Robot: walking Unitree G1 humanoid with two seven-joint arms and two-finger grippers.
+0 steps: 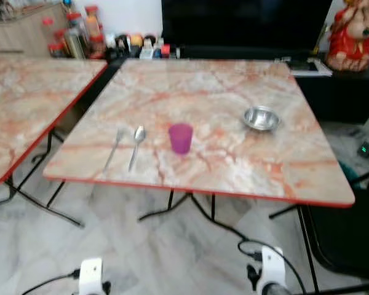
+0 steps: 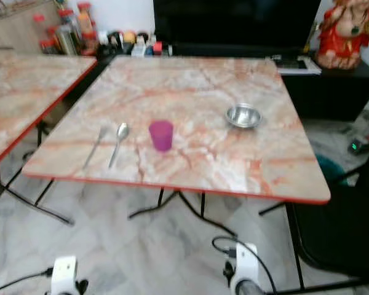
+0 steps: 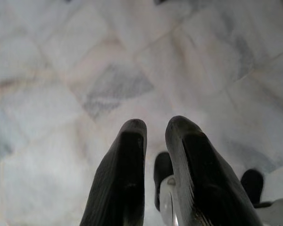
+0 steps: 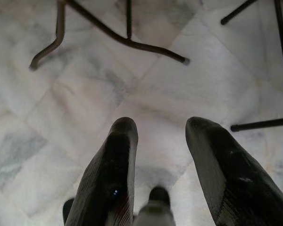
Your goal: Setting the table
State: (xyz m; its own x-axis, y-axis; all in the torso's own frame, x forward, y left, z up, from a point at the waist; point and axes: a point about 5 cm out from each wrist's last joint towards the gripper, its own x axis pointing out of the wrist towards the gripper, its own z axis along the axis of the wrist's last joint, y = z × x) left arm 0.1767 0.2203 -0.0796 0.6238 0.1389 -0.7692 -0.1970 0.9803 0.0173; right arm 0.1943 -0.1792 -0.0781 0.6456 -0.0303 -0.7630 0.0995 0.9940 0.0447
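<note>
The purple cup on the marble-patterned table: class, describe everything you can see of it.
The purple cup is a small, slightly translucent tumbler, plastic by its look, with no handle or lid. It stands upright, mouth up, near the front edge of the table. Its contents cannot be made out. A spoon lies apart on its left; nothing touches it but the tabletop.

One fork (image 1: 114, 149), one spoon (image 1: 136, 146), one purple cup (image 1: 180, 137), one steel bowl (image 1: 261, 118) — two tables (image 1: 221, 92).

A home dining room: marble-patterned folding tables (image 1: 234, 98) on a tiled floor (image 1: 111, 252), condiment bottles (image 1: 80, 34), a red figurine (image 1: 353, 34).
</note>
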